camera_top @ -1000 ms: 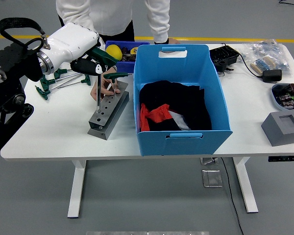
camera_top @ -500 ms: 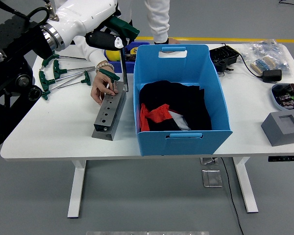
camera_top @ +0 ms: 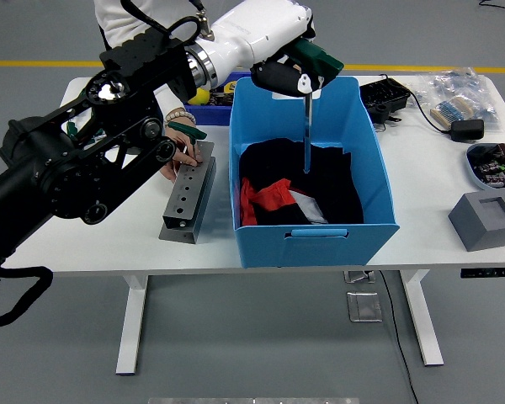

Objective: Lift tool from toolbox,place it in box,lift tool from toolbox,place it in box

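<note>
The white table (camera_top: 93, 244) is carrying everything, and the left arm is reaching across it from the left, ending over the blue box (camera_top: 313, 168). The left robot hand (camera_top: 288, 69) is curling tight around the green handle of a T-handle tool (camera_top: 307, 101), so the steel shaft is hanging straight down with its tip just above the dark cloth inside the box. The right arm is not showing.

The step in hand looks like the placing. To do it well, the shaft should be going lower and laying over toward the cloth before the fingers are loosening, since a drop from this height would likely be bouncing the tool against the box wall. Keeping clear of the far rim, which the hand is hovering just beside, also seems wise.

The blue box is holding black fabric (camera_top: 303, 189) with a red piece (camera_top: 265, 198) and a small pale patch in front. The grey tool holder (camera_top: 188, 198), a drilled metal block left of the box, is still carrying one green-handled tool (camera_top: 183, 129) at its far end, and a person's hand (camera_top: 178, 156) is resting on it, apparently steadying it. Behind the arm, a small blue bin (camera_top: 227, 88) is holding a yellow object. At the right edge, a grey dish (camera_top: 495, 164) is holding small dark parts, near a grey square block (camera_top: 486, 220).
</note>
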### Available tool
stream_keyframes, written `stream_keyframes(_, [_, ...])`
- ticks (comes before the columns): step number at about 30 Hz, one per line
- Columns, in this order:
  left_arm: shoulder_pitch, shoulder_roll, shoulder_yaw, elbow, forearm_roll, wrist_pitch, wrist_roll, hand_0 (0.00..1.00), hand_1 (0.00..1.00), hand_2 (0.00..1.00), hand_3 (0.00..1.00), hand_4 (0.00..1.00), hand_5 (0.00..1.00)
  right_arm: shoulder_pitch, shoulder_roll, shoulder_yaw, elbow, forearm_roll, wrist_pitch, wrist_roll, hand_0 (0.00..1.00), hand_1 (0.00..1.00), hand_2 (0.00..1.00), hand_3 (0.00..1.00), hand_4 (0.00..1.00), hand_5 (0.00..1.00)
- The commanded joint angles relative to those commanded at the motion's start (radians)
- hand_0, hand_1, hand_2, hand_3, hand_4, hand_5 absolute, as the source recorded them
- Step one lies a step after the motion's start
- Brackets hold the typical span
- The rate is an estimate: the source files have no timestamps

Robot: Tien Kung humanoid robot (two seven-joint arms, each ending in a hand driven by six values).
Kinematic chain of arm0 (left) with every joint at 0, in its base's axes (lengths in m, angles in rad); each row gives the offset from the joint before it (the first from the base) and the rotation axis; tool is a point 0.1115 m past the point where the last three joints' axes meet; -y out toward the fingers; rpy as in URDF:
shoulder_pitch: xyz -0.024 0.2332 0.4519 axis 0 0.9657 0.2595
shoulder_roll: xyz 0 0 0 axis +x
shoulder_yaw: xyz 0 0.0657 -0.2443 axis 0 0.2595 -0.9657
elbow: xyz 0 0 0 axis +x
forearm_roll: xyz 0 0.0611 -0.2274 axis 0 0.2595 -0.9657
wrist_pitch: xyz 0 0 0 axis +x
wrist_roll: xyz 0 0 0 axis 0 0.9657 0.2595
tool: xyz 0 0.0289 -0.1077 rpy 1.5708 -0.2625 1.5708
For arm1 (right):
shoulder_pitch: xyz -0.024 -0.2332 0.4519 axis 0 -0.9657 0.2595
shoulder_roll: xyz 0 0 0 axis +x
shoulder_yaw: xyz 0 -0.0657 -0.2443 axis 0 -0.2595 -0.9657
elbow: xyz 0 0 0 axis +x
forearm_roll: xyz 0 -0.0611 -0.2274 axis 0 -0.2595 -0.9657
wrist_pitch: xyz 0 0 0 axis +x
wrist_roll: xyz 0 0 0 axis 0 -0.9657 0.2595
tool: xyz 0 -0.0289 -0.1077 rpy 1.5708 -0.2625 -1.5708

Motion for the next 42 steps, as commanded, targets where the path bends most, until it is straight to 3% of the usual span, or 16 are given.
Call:
stream_keyframes(7, [0.017, -0.081, 0.079, 0.127, -0.027, 0.074, -0.07, 0.15, 0.002, 0.002, 0.081, 0.622, 0.502, 0.017, -0.005, -0.011, 0.0, -0.015, 0.005, -0.01, 0.668, 0.661, 0.712, 0.586, 0.862, 0.676])
stream_keyframes(9, [0.013, -0.093, 0.1, 0.157, -0.033, 0.088, -0.082, 0.15, 0.002, 0.002, 0.084, 0.62, 0.501, 0.02, -0.005, -0.014, 0.0, -0.013, 0.005, -0.01, 0.669, 0.66, 0.712, 0.587, 0.862, 0.677])
stream_keyframes(13, [-0.013, -0.094, 0.157, 0.251, -0.046, 0.115, -0.109, 0.15, 0.002, 0.002, 0.084, 0.62, 0.501, 0.025, -0.007, -0.021, 0.0, -0.011, 0.004, -0.01, 0.669, 0.66, 0.712, 0.587, 0.862, 0.677])
stream_keyframes(14, [-0.024, -0.094, 0.172, 0.28, -0.051, 0.122, -0.117, 0.181, 0.002, 0.021, 0.126, 0.616, 0.489, 0.026, -0.008, -0.024, 0.0, -0.008, 0.004, -0.01, 0.67, 0.661, 0.712, 0.587, 0.862, 0.677])
stream_keyframes(19, [-0.052, -0.094, 0.196, 0.355, -0.075, 0.114, -0.138, 0.181, 0.002, 0.021, 0.126, 0.616, 0.489, 0.03, -0.01, -0.031, 0.0, -0.004, 0.003, -0.009, 0.67, 0.661, 0.712, 0.587, 0.862, 0.677])
stream_keyframes(20, [-0.057, -0.094, 0.202, 0.367, -0.087, 0.111, -0.143, 0.27, 0.151, 0.167, 0.354, 0.723, 0.555, 0.031, -0.011, -0.032, 0.0, -0.003, 0.003, -0.009, 0.673, 0.661, 0.711, 0.585, 0.862, 0.676])
stream_keyframes(22, [-0.065, -0.094, 0.212, 0.395, -0.113, 0.106, -0.15, 0.27, 0.151, 0.167, 0.354, 0.723, 0.555, 0.032, -0.011, -0.033, 0.0, -0.004, 0.004, -0.009, 0.673, 0.661, 0.711, 0.585, 0.862, 0.676])
stream_keyframes(26, [-0.072, -0.094, 0.213, 0.432, -0.133, 0.106, -0.161, 0.27, 0.151, 0.167, 0.354, 0.723, 0.555, 0.036, -0.014, -0.043, 0.0, -0.002, 0.005, -0.008, 0.673, 0.661, 0.711, 0.585, 0.862, 0.676])
stream_keyframes(27, [-0.075, -0.094, 0.212, 0.442, -0.133, 0.105, -0.164, 0.301, 0.197, 0.208, 0.44, 0.775, 0.612, 0.038, -0.014, -0.045, 0.0, -0.002, 0.006, -0.008, 0.671, 0.66, 0.711, 0.585, 0.862, 0.676])
stream_keyframes(32, [-0.088, -0.094, 0.224, 0.48, -0.139, 0.1, -0.182, 0.301, 0.197, 0.208, 0.44, 0.775, 0.612, 0.044, -0.018, -0.05, 0.0, -0.004, 0.005, -0.007, 0.671, 0.66, 0.711, 0.585, 0.862, 0.676])
stream_keyframes(33, [-0.091, -0.094, 0.225, 0.489, -0.14, 0.1, -0.186, 0.355, 0.337, 0.376, 0.579, 0.791, 0.614, 0.045, -0.019, -0.051, 0.0, -0.004, 0.005, -0.007, 0.67, 0.66, 0.712, 0.585, 0.861, 0.676])
stream_keyframes(37, [-0.1, -0.094, 0.226, 0.511, -0.162, 0.106, -0.207, 0.355, 0.337, 0.376, 0.579, 0.791, 0.614, 0.051, -0.021, -0.053, 0.0, -0.005, 0.003, -0.006, 0.67, 0.66, 0.712, 0.585, 0.861, 0.676])
stream_keyframes(38, [-0.103, -0.094, 0.227, 0.512, -0.169, 0.109, -0.214, 0.383, 0.444, 0.518, 0.629, 0.803, 0.619, 0.054, -0.022, -0.054, 0.0, -0.006, 0.003, -0.006, 0.67, 0.659, 0.712, 0.582, 0.861, 0.675])
stream_keyframes(42, [-0.114, -0.094, 0.226, 0.506, -0.187, 0.119, -0.235, 0.383, 0.444, 0.518, 0.629, 0.803, 0.619, 0.061, -0.025, -0.053, 0.0, -0.013, 0.003, -0.007, 0.67, 0.659, 0.712, 0.582, 0.861, 0.675])
